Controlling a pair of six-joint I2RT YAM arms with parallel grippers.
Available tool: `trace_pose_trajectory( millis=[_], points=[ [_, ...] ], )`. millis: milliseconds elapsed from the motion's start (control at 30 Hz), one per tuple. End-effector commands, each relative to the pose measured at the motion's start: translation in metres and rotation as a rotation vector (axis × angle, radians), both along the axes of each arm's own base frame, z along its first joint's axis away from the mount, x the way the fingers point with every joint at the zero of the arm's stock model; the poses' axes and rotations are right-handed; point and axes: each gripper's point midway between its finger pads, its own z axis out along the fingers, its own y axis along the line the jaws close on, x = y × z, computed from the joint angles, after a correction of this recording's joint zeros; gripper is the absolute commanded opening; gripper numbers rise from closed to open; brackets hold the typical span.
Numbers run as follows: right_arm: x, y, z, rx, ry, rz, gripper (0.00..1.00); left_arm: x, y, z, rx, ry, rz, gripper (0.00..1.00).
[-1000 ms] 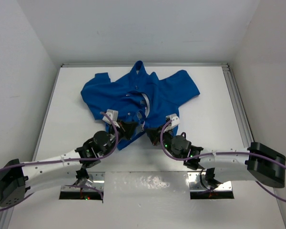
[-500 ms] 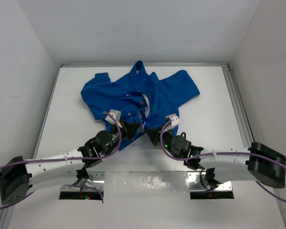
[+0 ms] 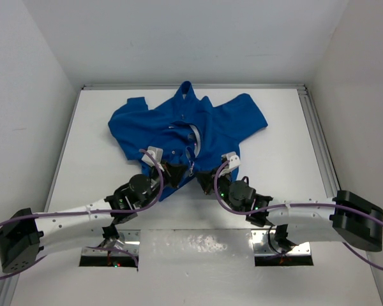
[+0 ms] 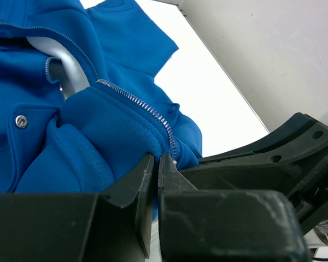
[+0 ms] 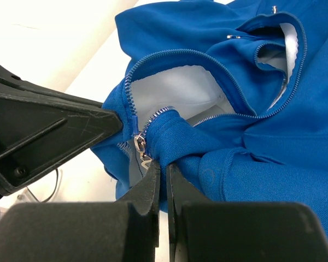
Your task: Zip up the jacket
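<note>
The royal-blue jacket [image 3: 179, 124] lies open on the white table, collar at the far side, pale zipper down its middle. My left gripper [image 3: 173, 173] is shut on the jacket's hem [image 4: 126, 147] at the bottom of one zipper edge [image 4: 145, 106]. My right gripper [image 3: 204, 180] is shut on the hem of the other front panel [image 5: 177, 142], right beside the small metal pull [image 5: 138, 145]. The two grippers stand close together at the jacket's near edge, and the zipper is open above them, showing the pale lining [image 5: 175, 93].
White walls close in the table on the left, far and right sides, with a metal rail [image 3: 316, 137] along the right edge. Two openings sit in the table near the arm bases [image 3: 108, 255].
My left gripper has shifted slightly right toward the right gripper, with the hem held in it. The right arm has hardly moved.
</note>
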Motion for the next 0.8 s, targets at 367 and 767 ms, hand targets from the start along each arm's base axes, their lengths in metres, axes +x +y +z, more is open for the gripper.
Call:
trace_pose_trajectory(
  millis=[367,767],
  points=[
    [0.0037,0.0050,0.0374,0.094,-0.060,-0.014,0.00,-0.0067,-0.0058,0.0098,-0.043,-0.029,-0.039,0.00],
    [0.0033,0.0042,0.0372,0.095,-0.059,-0.014,0.00,-0.0052,-0.0034,0.0096,-0.039,-0.032,-0.025,0.00]
  ],
)
